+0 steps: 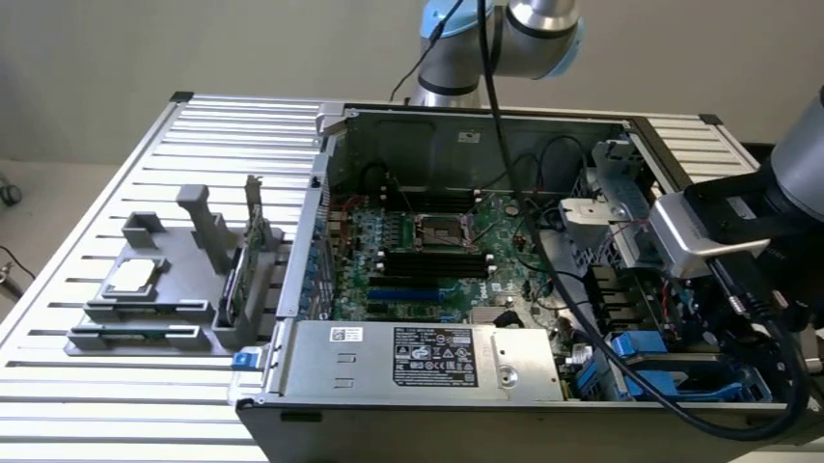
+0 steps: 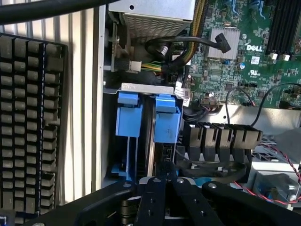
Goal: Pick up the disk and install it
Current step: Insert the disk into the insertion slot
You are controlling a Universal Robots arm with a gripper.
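Down by the drive bay (image 2: pixel 141 88), one pincer (image 2: pixel 165 178) stands closed beside two blue carriers (image 2: pixel 167 117), gripping nothing.

Soft even light; shadow pools inside the computer case (image 1: pixel 438 145)

disk (image 2: pixel 167 123) in blue carrier rails, on edge, seated in drive bay (image 2: pixel 141 88)

Slatted silver metal worktop (image 1: pixel 91 386). Directly on it, toward the exterior view's right: open computer case (image 1: pixel 425 135), laid on its side, innards facing up. Just beside the case, at the exterior view's left: grey parts holder (image 1: pixel 142 333). In the wrist view: black keyboard (image 2: pixel 28 127) flat on the slats, near the case wall.
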